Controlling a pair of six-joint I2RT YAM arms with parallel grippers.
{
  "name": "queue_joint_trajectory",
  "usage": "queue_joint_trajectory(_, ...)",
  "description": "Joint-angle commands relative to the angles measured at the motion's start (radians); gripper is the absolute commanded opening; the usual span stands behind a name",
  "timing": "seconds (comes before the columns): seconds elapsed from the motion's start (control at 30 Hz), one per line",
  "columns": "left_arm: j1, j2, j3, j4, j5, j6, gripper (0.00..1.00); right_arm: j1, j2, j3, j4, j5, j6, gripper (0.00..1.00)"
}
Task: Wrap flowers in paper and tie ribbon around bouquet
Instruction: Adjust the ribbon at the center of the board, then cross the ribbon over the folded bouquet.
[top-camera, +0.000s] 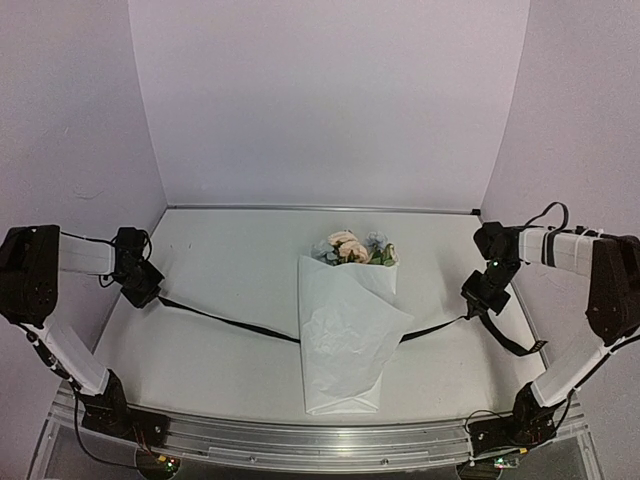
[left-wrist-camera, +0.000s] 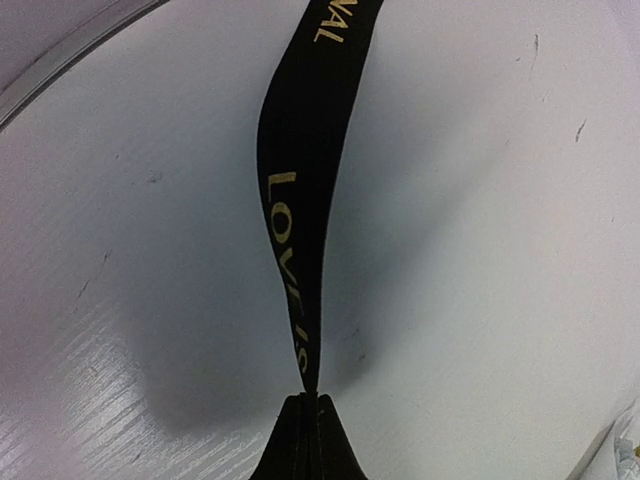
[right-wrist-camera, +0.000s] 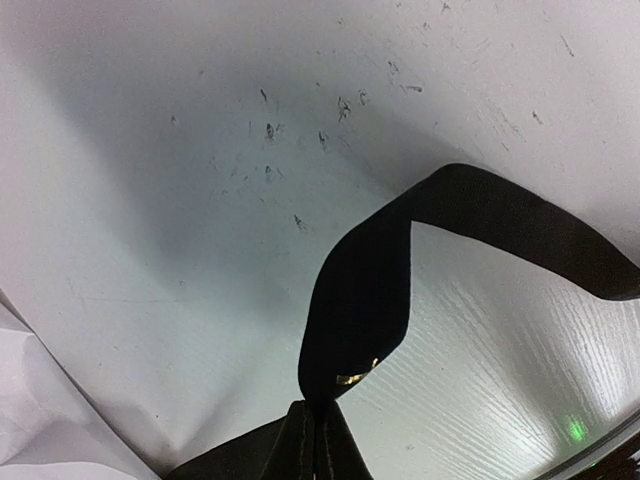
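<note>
The bouquet (top-camera: 345, 330) lies mid-table, a white paper (top-camera: 340, 350) cone with peach and pale blue flowers (top-camera: 355, 249) showing at its far, wide end. A black ribbon (top-camera: 225, 320) runs across the table and passes under the cone. My left gripper (top-camera: 150, 292) is shut on the ribbon's left end; the left wrist view shows the ribbon (left-wrist-camera: 300, 200) with gold lettering pinched between the fingertips (left-wrist-camera: 312, 400). My right gripper (top-camera: 478, 308) is shut on the ribbon's right part (right-wrist-camera: 370, 300), and a loose tail (top-camera: 515, 343) trails beyond it. A paper corner (right-wrist-camera: 40, 410) shows in the right wrist view.
The white table (top-camera: 230, 260) is walled by pale panels at the back and both sides. A metal rail (top-camera: 320, 440) runs along the near edge, with both arm bases bolted to it.
</note>
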Motion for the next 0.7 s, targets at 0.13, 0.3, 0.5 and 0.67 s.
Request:
queue_joint_trajectory(0.13,0.016,-0.051,-0.018,0.036,-0.018,-0.028,0.0,0.001,-0.075,0.007,-0.076,0.049,-0.046,0.0)
queue_joint_trajectory(0.3,0.021,-0.076,-0.019,0.072,0.018,-0.03,0.0,0.084,-0.09,0.027,-0.103,0.044,-0.063,0.0)
queue_joint_trajectory(0.5,-0.032,-0.182,-0.023,0.211,0.17,0.099,0.0,0.101,-0.133,0.026,-0.102,0.039,-0.06,0.0)
queue_joint_trajectory(0.67,-0.312,-0.206,0.091,0.322,0.261,0.302,0.0,0.124,-0.121,0.06,-0.127,-0.008,-0.059,0.0)
